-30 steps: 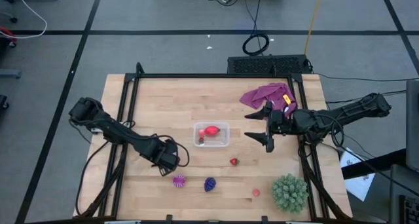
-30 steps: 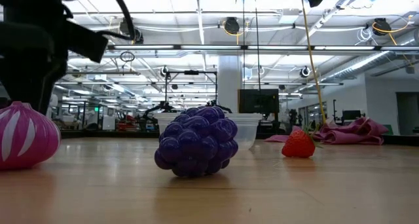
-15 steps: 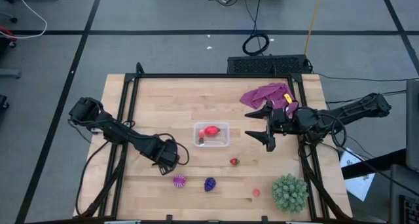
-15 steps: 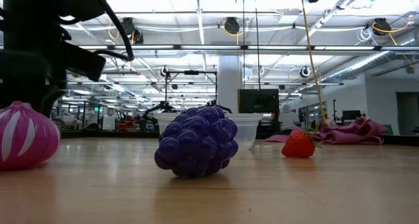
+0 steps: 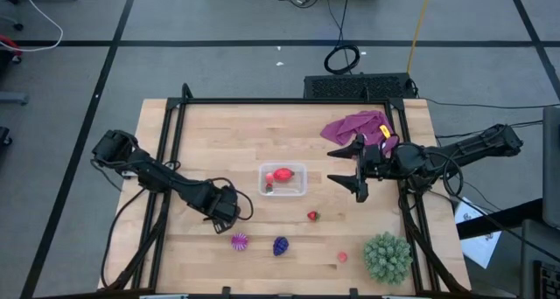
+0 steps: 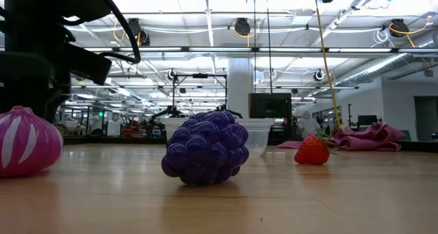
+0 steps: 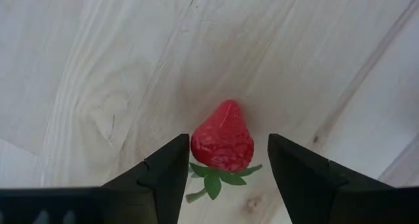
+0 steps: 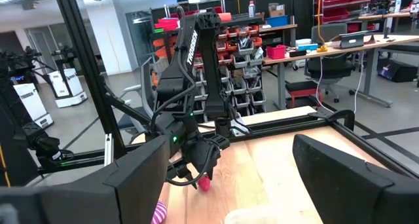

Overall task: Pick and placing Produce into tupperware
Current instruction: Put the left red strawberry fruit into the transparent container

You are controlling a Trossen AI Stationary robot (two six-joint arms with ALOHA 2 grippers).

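My left gripper (image 5: 223,215) is open and low over the table's near left. In the left wrist view its fingers (image 7: 163,178) stand on either side of a red strawberry (image 7: 222,140) that lies on its side on the wood. The arm hides this strawberry in the high view. The clear tupperware (image 5: 283,178) stands mid-table with a red piece (image 5: 282,174) inside. A second strawberry (image 5: 312,216), a pink striped piece (image 5: 239,240), a purple bumpy piece (image 5: 280,245) and a small pinkish bit (image 5: 343,256) lie near the front. My right gripper (image 5: 353,171) is open and empty, right of the box.
A big green spiky ball (image 5: 387,255) sits at the near right corner. A purple-magenta cloth (image 5: 354,126) lies at the far right. A black frame rail (image 5: 171,142) runs along the table's left side. Bare wood shows between the box and the far edge.
My left gripper has come down a little toward the table, as the low view shows, and has then kept still. Nothing on the table has moved.
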